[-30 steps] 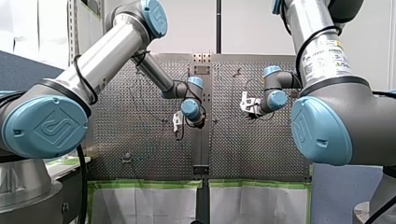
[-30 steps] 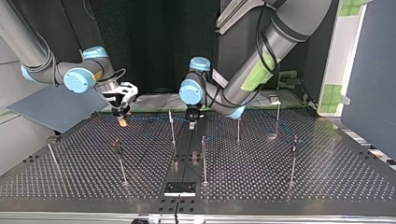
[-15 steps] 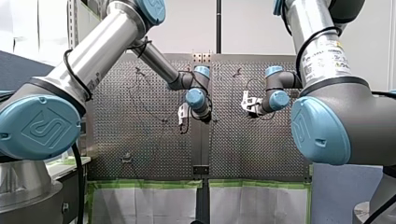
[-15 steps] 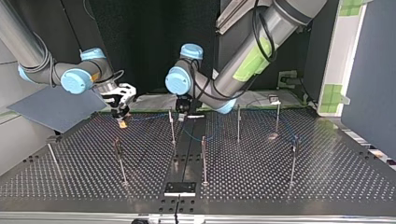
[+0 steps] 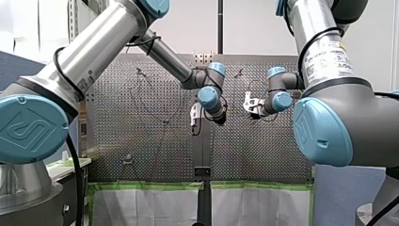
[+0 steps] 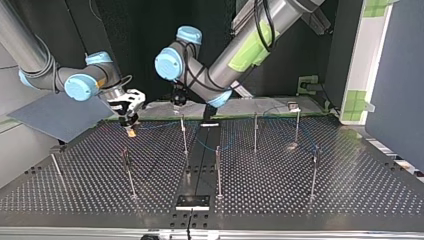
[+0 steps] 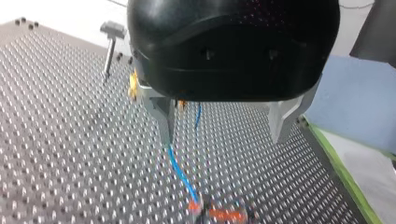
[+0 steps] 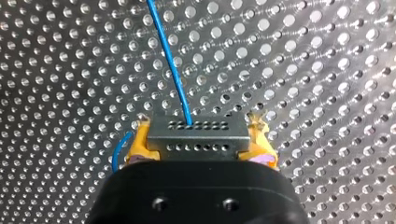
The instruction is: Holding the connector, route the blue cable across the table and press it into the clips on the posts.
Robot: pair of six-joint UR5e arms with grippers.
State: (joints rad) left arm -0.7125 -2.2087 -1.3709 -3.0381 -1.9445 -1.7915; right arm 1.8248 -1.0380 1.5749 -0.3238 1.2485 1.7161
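The thin blue cable (image 8: 170, 60) runs out of a grey connector (image 8: 196, 133), and my right gripper (image 8: 198, 142) is shut on that connector with yellow pads (image 8: 140, 144). In the top view my right gripper (image 6: 131, 114) hangs low over the table's far left part. The cable (image 6: 200, 144) trails from there past the middle posts (image 6: 183, 135). My left gripper (image 7: 224, 126) is open with nothing between its metal fingers (image 7: 163, 119). It hovers above the cable (image 7: 180, 170), raised behind the middle post (image 6: 179, 97).
Several thin posts stand on the perforated table (image 6: 280, 195), among them one front of centre (image 6: 218, 172), one at the right (image 6: 314, 172) and one at the left (image 6: 127, 172). A black plate (image 6: 192, 201) lies at the near edge.
My left arm has lifted off the table and swung toward the top view's left, its gripper now open. My right gripper has hardly moved with the connector.
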